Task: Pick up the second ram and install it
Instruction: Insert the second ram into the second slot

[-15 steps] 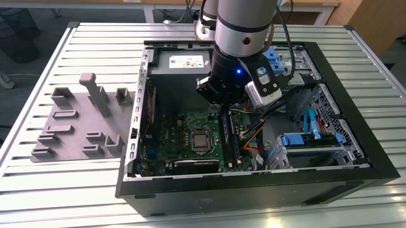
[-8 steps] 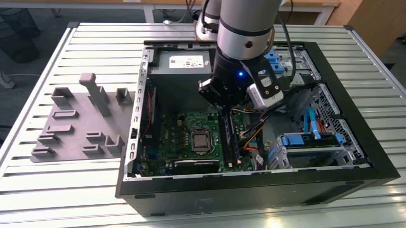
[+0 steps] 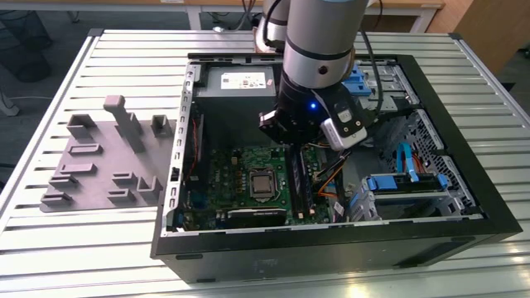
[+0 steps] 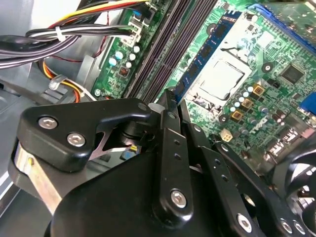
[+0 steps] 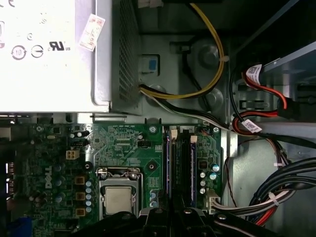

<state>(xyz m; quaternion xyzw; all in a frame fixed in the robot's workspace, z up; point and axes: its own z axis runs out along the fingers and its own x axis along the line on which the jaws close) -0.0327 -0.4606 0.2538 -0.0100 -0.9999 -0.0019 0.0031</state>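
Fingers (image 4: 170, 106) are seen clenched on the ram (image 4: 205, 54) (blue-green stick), held at the motherboard (image 3: 248, 180) slots.

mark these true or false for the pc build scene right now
1. The grey moulded tray lies on the slatted table, outside the computer case, on the exterior view's left. True.
2. A cooler covers the processor. False: the processor sits bare in its socket on the motherboard.
3. The gripper hangs over the grey tray. False: it is down inside the case, over the motherboard's memory slots.
4. In the second wrist view a blue-green ram stick stands on edge beside the processor socket, just ahead of the gripper. True.
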